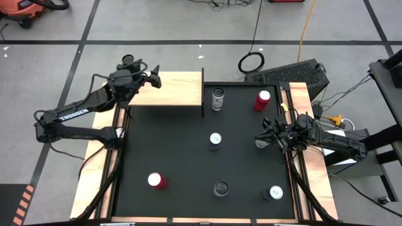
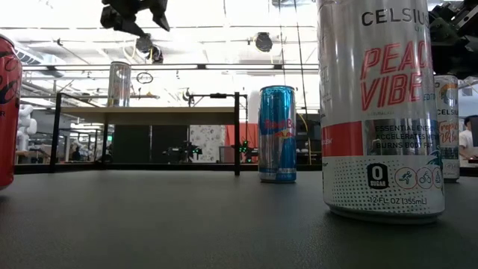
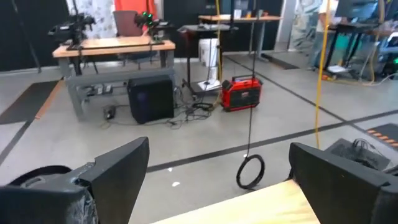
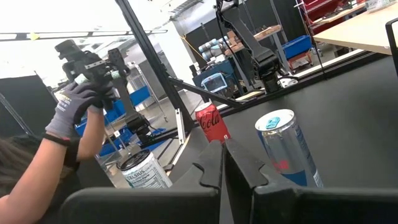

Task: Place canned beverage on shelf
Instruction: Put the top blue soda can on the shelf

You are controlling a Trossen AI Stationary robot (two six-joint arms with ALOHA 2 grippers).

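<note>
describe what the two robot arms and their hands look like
Both arms are dark, jointed and slim. The left arm carries white "TROSSEN" lettering along one link and thin black cables looping near its wrist. The left hand has two broad, flat, wedge-shaped black fingers. The right arm is equally black, with cables bunched near its wrist; the right hand has matching angular black fingers.

Black table (image 1: 182, 150) with 7 cans; shelf (image 1: 169, 88) holds one.

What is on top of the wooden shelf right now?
A can stands on the shelf. The left claw, open, hovers above its board. The part beneath the left arm is covered and cannot be seen.
</note>
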